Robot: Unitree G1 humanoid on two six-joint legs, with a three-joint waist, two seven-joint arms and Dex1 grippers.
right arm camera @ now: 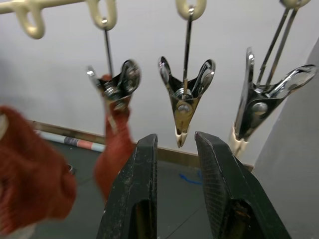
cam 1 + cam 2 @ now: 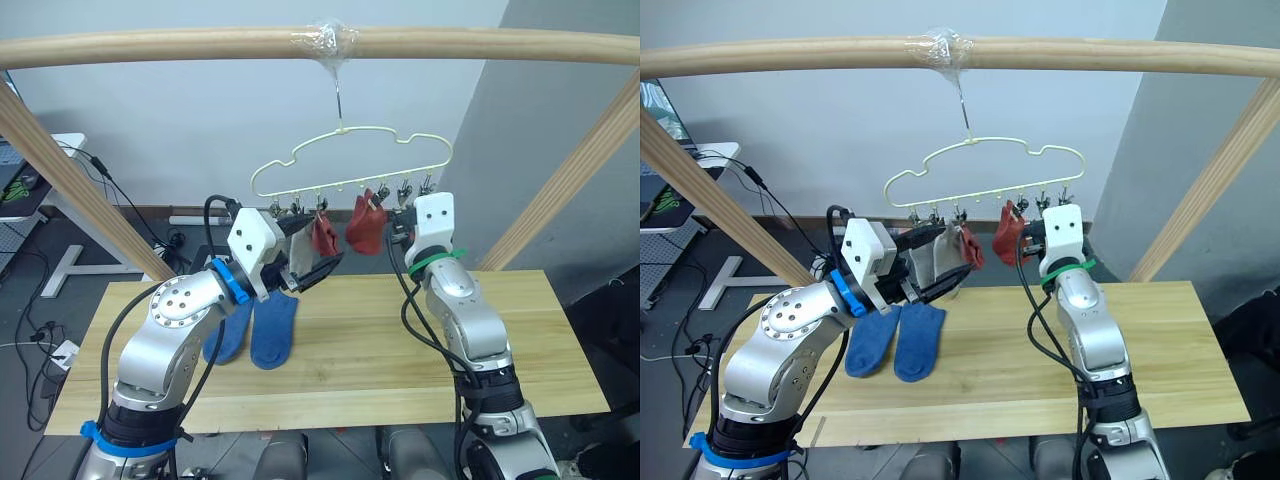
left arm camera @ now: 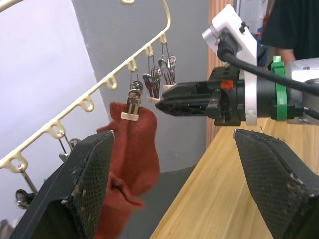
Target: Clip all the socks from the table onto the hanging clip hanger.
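Note:
A cream clip hanger [image 2: 350, 165] hangs from the wooden pole. Two rust-red socks [image 2: 366, 225] [image 2: 323, 235] are clipped to it, and a light grey sock [image 2: 932, 258] hangs beside them, partly hidden by my left arm. Two blue socks [image 2: 274, 332] [image 2: 228, 330] lie side by side on the table [image 2: 400, 330]. My left gripper [image 2: 312, 248] is raised by the hanging socks, its fingers [image 3: 89, 174] wide open with nothing between them. My right gripper [image 1: 176, 137] is up at the hanger's right clips. It is open by a narrow gap, just under an empty metal clip [image 1: 184, 94].
The round wooden pole frame [image 2: 200, 45] spans overhead, with slanted legs at both sides of the table. Empty metal clips [image 1: 264, 99] hang at the hanger's right end. A person in dark clothing [image 3: 289, 25] stands beyond the table. Cables and a desk are on the floor at the left.

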